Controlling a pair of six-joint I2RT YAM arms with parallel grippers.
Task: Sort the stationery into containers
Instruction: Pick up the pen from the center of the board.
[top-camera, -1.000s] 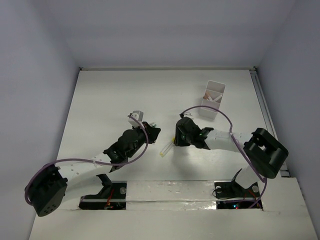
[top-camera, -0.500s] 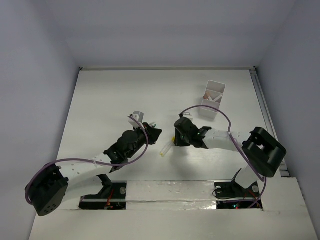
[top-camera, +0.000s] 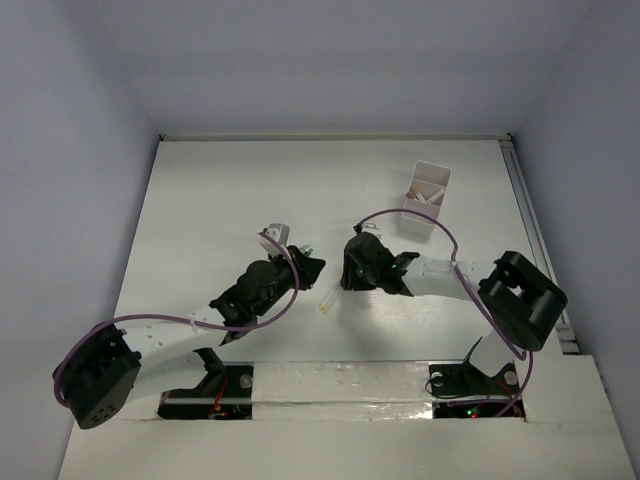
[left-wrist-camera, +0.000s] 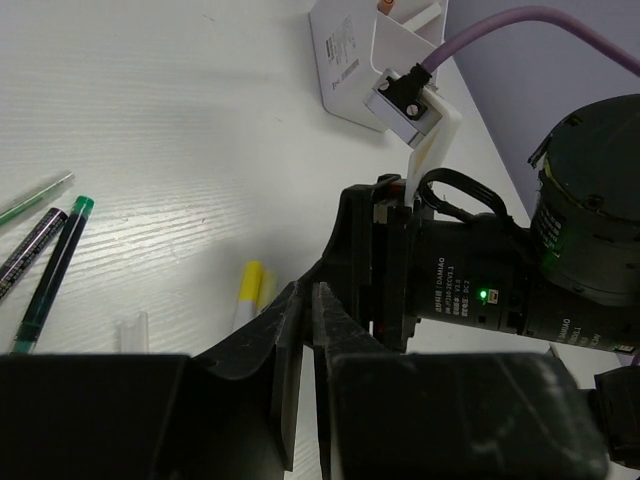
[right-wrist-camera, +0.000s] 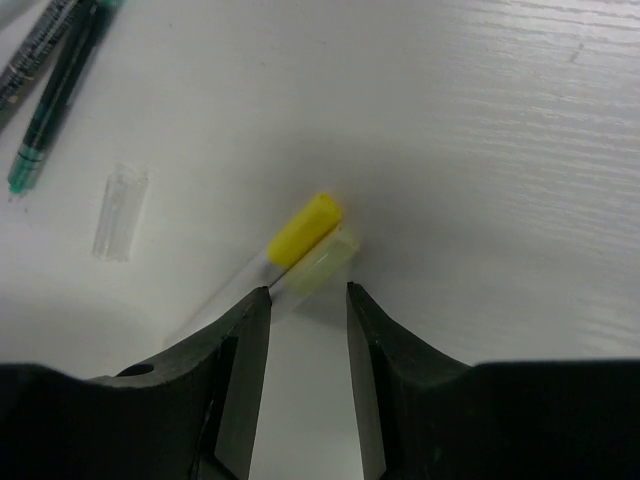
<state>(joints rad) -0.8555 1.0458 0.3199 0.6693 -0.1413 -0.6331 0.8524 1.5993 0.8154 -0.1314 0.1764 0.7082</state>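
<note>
Right gripper (right-wrist-camera: 305, 293): jaws released, nothing between them. They hang low over two markers lying side by side and touching on the table (top-camera: 220, 190). The bright yellow-cap marker (right-wrist-camera: 305, 228) sits at 12 o'clock of the gap, and its barrel runs back under the left finger toward 7 o'clock. The pale-cap marker (right-wrist-camera: 325, 262) lies just inside the gap. Left gripper (left-wrist-camera: 305, 290): jaws clenched and empty, parked at 9 o'clock of the right one, near it. Further out in the right wrist view, a loose clear cap (right-wrist-camera: 122, 210) is at 10 o'clock, and a green pen (right-wrist-camera: 55, 100) and a dark pen (right-wrist-camera: 40, 50) are at 11, all apart from the markers. In the top view the box (top-camera: 427, 198) stands at 1 o'clock of the right gripper, well apart, with something already in its compartments; can't tell what. My read is pre-grasp on a marker, with most of the sort left to do. Next move: pick one marker, centre the gap across its barrel rather than the cap, come down and close. The risk is pinching both or rolling the neighbour away. Then lift, swing to 1 o'clock and drop it into a compartment.
</note>
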